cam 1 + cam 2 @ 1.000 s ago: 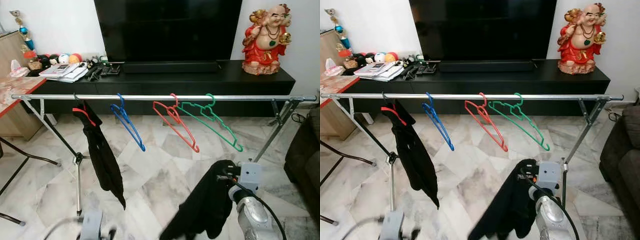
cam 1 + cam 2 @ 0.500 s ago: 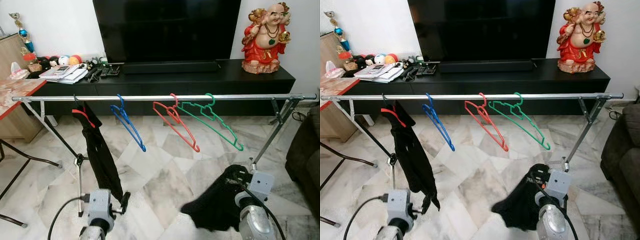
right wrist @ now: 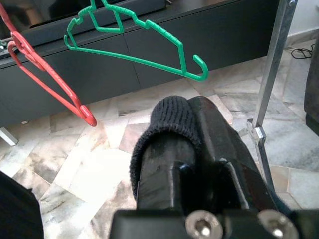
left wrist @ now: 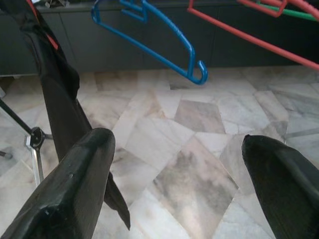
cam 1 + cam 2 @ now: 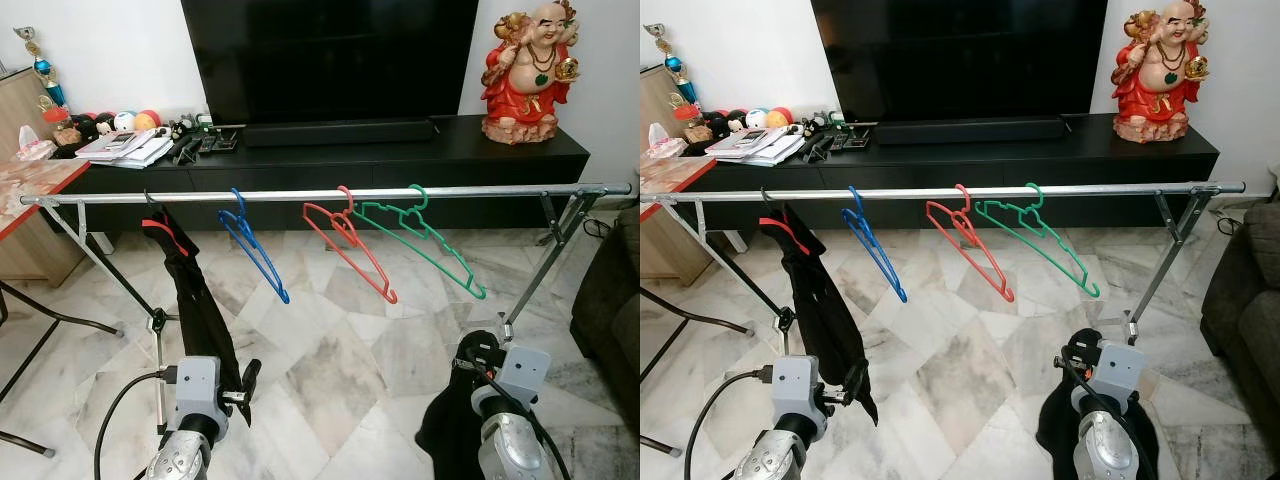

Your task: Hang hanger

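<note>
Home living rm: TV (image 5: 325,55), drying rack (image 5: 320,194)

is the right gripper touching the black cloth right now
Touching. The right wrist view shows the right gripper with its fingers shut on a fold of the black cloth; in the left eye view the cloth hangs from it.

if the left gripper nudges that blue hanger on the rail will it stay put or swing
Probably swing: the blue hanger hangs from the metal rail by its hook alone and already sits tilted. It looks like thin plastic, so likely light and a bit springy. It may also slide along the smooth rail. The left gripper is open, below it.
</note>
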Robot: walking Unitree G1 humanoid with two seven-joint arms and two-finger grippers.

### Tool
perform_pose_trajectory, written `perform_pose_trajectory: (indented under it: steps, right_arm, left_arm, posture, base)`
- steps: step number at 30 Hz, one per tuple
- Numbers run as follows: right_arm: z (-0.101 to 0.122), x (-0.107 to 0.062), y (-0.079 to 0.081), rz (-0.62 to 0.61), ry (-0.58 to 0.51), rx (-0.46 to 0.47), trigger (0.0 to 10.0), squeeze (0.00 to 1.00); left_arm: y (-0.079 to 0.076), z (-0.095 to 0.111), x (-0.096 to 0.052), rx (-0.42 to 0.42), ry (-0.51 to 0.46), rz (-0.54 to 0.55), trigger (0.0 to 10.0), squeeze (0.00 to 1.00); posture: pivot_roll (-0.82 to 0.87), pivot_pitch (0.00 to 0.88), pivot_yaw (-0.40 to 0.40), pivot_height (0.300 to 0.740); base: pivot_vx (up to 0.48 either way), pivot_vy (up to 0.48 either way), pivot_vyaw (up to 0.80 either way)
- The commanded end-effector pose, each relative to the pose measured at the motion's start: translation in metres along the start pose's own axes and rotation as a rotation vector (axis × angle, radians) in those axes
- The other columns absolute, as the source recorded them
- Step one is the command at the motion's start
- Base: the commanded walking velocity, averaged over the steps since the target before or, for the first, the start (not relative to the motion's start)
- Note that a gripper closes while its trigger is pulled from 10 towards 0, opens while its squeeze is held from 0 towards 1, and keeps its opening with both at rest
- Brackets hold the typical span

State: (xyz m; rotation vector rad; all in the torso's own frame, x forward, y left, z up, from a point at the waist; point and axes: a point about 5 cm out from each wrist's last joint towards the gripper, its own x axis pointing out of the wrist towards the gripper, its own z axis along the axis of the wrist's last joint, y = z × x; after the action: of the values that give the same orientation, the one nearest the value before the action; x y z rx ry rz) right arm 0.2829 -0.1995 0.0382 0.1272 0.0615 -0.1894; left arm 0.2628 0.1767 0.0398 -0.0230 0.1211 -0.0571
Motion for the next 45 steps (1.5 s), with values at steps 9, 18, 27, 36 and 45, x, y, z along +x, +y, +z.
perform_pose_trajectory:
  steps: [9,18,27,36,45]
  right_arm:
    - [0.011,0.007,-0.001,0.021,-0.038,-0.039,10.0,0.0]
    - [0.015,0.012,0.005,0.034,-0.047,-0.052,10.0,0.0]
    - [0.017,0.013,-0.001,0.005,-0.056,-0.058,10.0,0.0]
    - [0.018,0.014,0.001,0.007,-0.059,-0.059,10.0,0.0]
    - [0.018,0.014,0.001,0.007,-0.059,-0.062,10.0,0.0]
  left_arm:
    - [-0.001,0.011,0.007,-0.016,-0.021,0.034,10.0,0.0]
    - [0.002,0.018,0.012,-0.018,-0.04,0.054,10.0,0.0]
    - [-0.005,0.024,0.017,-0.014,-0.059,0.031,10.0,0.0]
    - [-0.007,0.028,0.019,-0.015,-0.075,0.026,10.0,0.0]
    - [-0.008,0.029,0.019,-0.019,-0.08,0.027,10.0,0.0]
  posture:
    - [-0.01,0.0,0.066,0.74]
    - [-0.02,0.0,0.061,0.74]
    - [-0.02,0.0,0.065,0.74]
    - [-0.01,0.0,0.063,0.74]
    - [-0.01,0.003,0.061,0.74]
  base:
    - [0.0,0.0,0.0]
    - [0.11,0.0,0.0]
    - [0.265,0.0,0.0]
    - [0.298,0.0,0.0]
    - [0.304,0.0,0.0]
